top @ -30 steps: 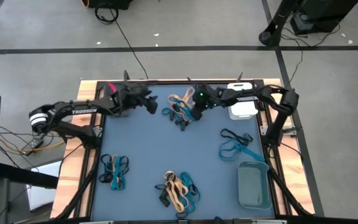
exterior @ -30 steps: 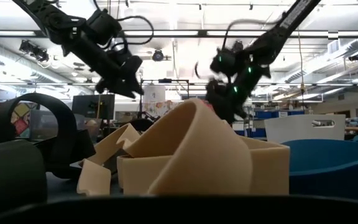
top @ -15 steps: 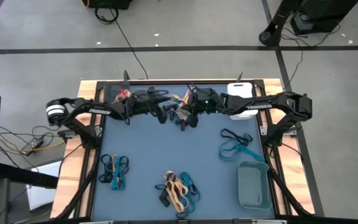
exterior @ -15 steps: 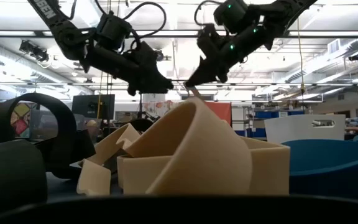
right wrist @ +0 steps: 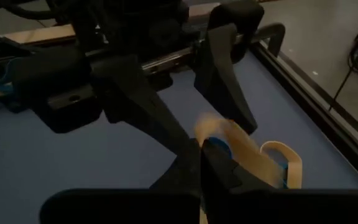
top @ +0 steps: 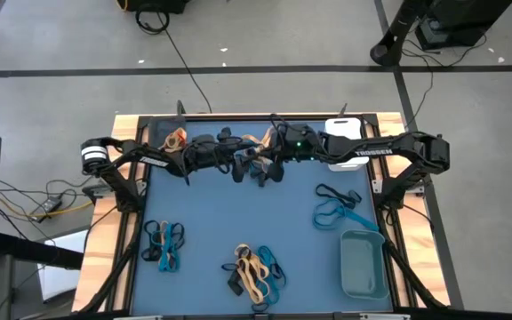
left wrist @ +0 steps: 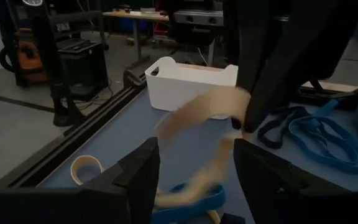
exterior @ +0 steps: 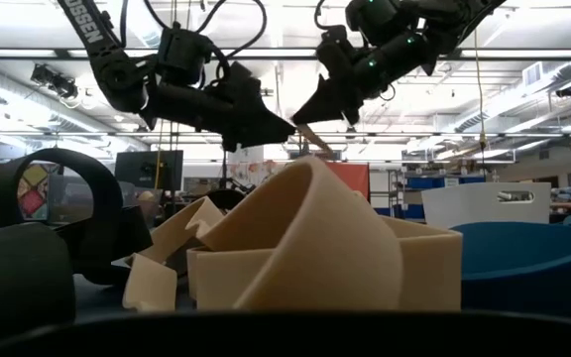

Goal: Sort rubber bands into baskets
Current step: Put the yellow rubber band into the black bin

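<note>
Above the far-middle pile of rubber bands [top: 258, 151], my right gripper [top: 262, 165] is shut on a tan rubber band [left wrist: 197, 112]. My left gripper [top: 241, 166] faces it from the table's left, level and open; the band hangs in front of the gap between its fingers [left wrist: 143, 177], and I cannot tell whether they touch it. Most of the white basket [top: 340, 129] lies under the right arm. The grey-teal basket [top: 363, 264] stands near right. The dark basket [top: 163, 133] at far left holds a tan band [top: 174, 138]. My right gripper pinches the tan band's upper end [right wrist: 232, 140] between its two fingers, which slant down from the table's right. The band hangs below the fingertips toward the pile. It is blurred, so I cannot tell whether its lower end is clear of the pile.
More piles of bands lie near left [top: 163, 244], near middle [top: 254, 271] and at the right [top: 336, 206]. A loose tan band [left wrist: 86, 168] lies near the table's far rail. In the low view a large tan band [exterior: 305, 238] fills the foreground.
My right gripper has risen from the far-middle pile, tipping from steeply downward to nearer level and drawing the tan band up with it. My left gripper has gone toward the table's middle and turned level, and now faces the right gripper.
</note>
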